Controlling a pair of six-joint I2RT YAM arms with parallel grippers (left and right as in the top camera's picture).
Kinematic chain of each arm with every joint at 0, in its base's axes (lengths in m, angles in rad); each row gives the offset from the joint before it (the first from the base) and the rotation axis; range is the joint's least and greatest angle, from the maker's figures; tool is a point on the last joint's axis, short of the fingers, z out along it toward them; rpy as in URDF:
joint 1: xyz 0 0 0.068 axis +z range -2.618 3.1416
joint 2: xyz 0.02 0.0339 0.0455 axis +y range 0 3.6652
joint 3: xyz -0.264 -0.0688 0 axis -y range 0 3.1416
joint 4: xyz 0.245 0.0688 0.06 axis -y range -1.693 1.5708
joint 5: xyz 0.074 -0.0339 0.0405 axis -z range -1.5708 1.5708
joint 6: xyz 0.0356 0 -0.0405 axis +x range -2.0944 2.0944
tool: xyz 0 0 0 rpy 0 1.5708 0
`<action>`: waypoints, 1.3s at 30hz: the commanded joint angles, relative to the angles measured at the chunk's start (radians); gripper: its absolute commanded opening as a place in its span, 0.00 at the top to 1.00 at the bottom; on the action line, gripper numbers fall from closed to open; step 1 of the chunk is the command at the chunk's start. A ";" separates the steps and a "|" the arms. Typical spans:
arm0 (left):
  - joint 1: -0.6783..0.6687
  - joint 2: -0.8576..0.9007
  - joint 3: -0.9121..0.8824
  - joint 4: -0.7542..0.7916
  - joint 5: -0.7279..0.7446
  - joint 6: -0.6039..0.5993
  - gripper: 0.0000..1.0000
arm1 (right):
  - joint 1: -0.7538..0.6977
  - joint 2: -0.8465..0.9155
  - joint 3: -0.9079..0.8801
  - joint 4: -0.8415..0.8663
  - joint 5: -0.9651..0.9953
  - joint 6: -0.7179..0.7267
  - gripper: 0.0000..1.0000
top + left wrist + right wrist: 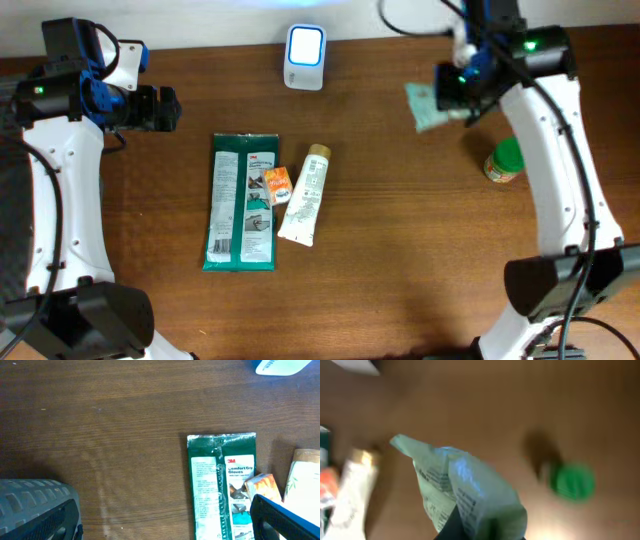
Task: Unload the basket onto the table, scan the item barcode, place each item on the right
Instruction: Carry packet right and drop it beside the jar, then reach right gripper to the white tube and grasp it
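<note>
Clamping pale green crinkly plastic pouch in right gripper, clenched tight, near bench back edge, right of white-blue box scanner, well apart. Pouch print seen via right wrist cam only, blurred; 3M logo on flat green glove packet via left wrist cam only. Bare wood along front edge. Left gripper released, spread wide, empty, toward back-left corner, pointing right.

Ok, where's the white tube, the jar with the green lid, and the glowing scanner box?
white tube (304, 196), overhead view, middle of its body.
jar with the green lid (509, 155), overhead view, on the lid.
scanner (305, 47), overhead view, on its lit face.
</note>
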 commanded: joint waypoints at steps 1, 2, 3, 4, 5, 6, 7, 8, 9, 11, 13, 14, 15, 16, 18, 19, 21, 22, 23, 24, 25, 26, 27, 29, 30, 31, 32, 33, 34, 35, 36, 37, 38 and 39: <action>0.002 -0.021 0.006 0.001 0.011 0.013 0.01 | -0.094 0.046 -0.082 -0.045 -0.027 0.100 0.96; 0.002 -0.021 0.006 0.001 0.011 0.013 0.01 | -0.122 0.053 -0.128 -0.044 -0.017 0.131 0.96; 0.002 -0.021 0.006 0.001 0.011 0.013 0.00 | -0.145 0.053 -0.171 -0.041 -0.007 0.164 0.96; 0.002 -0.021 0.006 0.001 0.011 0.013 0.01 | -0.169 0.056 -0.225 -0.030 0.004 0.187 0.96; 0.002 -0.021 0.006 0.001 0.011 0.013 0.01 | -0.187 0.057 -0.268 -0.016 0.007 0.190 0.96; 0.002 -0.021 0.006 0.001 0.011 0.013 0.01 | -0.199 0.057 -0.301 -0.002 0.007 0.190 0.96; 0.002 -0.021 0.006 0.001 0.011 0.013 0.01 | -0.216 0.057 -0.345 0.011 0.008 0.190 0.96; 0.002 -0.021 0.006 0.001 0.011 0.013 0.01 | -0.231 0.057 -0.385 0.023 0.011 0.190 0.96; 0.002 -0.021 0.006 0.001 0.011 0.013 0.01 | -0.241 0.057 -0.406 0.027 0.011 0.190 0.96; 0.002 -0.021 0.006 0.001 0.011 0.013 0.01 | -0.251 0.057 -0.434 0.027 0.038 0.190 0.96; 0.002 -0.021 0.006 0.001 0.011 0.013 0.01 | -0.252 0.057 -0.442 0.023 0.076 0.190 0.96; 0.002 -0.021 0.006 0.001 0.011 0.013 0.01 | -0.252 0.057 -0.442 0.023 0.095 0.190 0.96; 0.002 -0.021 0.006 0.001 0.011 0.013 0.01 | -0.252 0.057 -0.442 0.023 0.117 0.198 0.96; 0.002 -0.021 0.006 0.001 0.011 0.013 0.01 | -0.252 0.057 -0.442 0.024 0.135 0.201 0.94; 0.002 -0.021 0.006 0.001 0.011 0.013 0.01 | -0.252 0.057 -0.442 0.029 0.157 0.201 0.81; 0.002 -0.021 0.006 0.001 0.011 0.013 0.01 | -0.252 0.057 -0.442 0.030 0.169 0.200 0.65; 0.002 -0.021 0.006 0.001 0.011 0.013 0.01 | -0.252 0.057 -0.439 0.035 0.167 0.196 0.49; 0.002 -0.021 0.006 0.001 0.011 0.013 0.01 | -0.252 0.057 -0.430 0.033 0.162 0.194 0.47; 0.002 -0.021 0.006 0.001 0.011 0.013 0.01 | -0.251 0.056 -0.414 0.027 0.144 0.183 0.46; 0.002 -0.021 0.006 0.001 0.011 0.013 0.01 | -0.251 0.056 -0.394 0.022 0.115 0.163 0.45; 0.002 -0.021 0.006 0.001 0.011 0.013 0.01 | -0.245 0.055 -0.342 0.006 0.041 0.119 0.41; 0.002 -0.021 0.006 0.001 0.011 0.013 0.01 | -0.237 0.051 -0.293 -0.011 -0.015 0.094 0.39; 0.002 -0.021 0.006 0.001 0.011 0.013 0.01 | -0.222 0.048 -0.247 -0.027 -0.075 0.074 0.38; 0.002 -0.021 0.006 0.001 0.011 0.013 0.01 | -0.182 0.041 -0.180 -0.035 -0.205 0.041 0.36; 0.002 -0.021 0.006 0.001 0.011 0.013 0.01 | -0.155 0.040 -0.159 -0.032 -0.264 0.031 0.36; 0.002 -0.021 0.006 0.001 0.011 0.013 0.01 | -0.126 0.040 -0.152 -0.018 -0.316 0.031 0.37; 0.002 -0.021 0.006 0.001 0.011 0.013 0.01 | -0.095 0.041 -0.153 0.002 -0.371 0.031 0.37; 0.002 -0.021 0.006 0.001 0.011 0.013 0.01 | -0.066 0.046 -0.156 0.022 -0.407 0.035 0.31; 0.002 -0.021 0.006 0.001 0.011 0.013 0.01 | -0.036 0.048 -0.165 0.047 -0.421 0.072 0.03; 0.002 -0.021 0.006 0.001 0.011 0.013 0.01 | -0.007 0.051 -0.177 0.074 -0.420 0.125 0.02; 0.002 -0.021 0.006 0.001 0.011 0.013 0.01 | 0.024 0.055 -0.195 0.111 -0.420 0.174 0.02; 0.002 -0.021 0.006 0.001 0.011 0.013 0.01 | 0.048 0.059 -0.212 0.140 -0.421 0.197 0.02; 0.002 -0.021 0.006 0.001 0.011 0.013 0.01 | 0.071 0.064 -0.231 0.169 -0.421 0.208 0.02; 0.002 -0.021 0.006 0.001 0.011 0.013 0.01 | 0.089 0.067 -0.249 0.187 -0.421 0.222 0.02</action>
